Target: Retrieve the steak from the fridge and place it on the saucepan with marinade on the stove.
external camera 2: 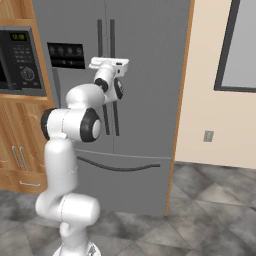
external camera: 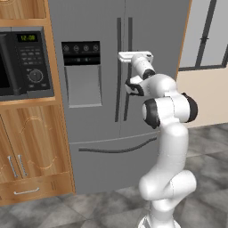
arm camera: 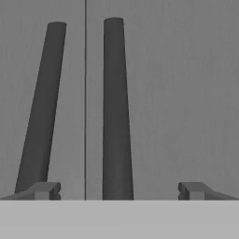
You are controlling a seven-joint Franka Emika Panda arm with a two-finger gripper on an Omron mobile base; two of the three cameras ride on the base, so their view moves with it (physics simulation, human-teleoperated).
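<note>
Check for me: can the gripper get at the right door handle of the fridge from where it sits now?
Probably yes. The gripper is open and faces the fridge doors, with the right door handle standing between its fingertips. Nothing lies between them; both doors are shut.

The fridge doors are shut, so whatever is inside stays hidden.

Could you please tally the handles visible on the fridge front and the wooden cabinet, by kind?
Long vertical fridge door handles: 2
Curved fridge drawer handle: 1
Vertical cabinet door handles: 2
Horizontal cabinet drawer handle: 1
Total: 6
</note>
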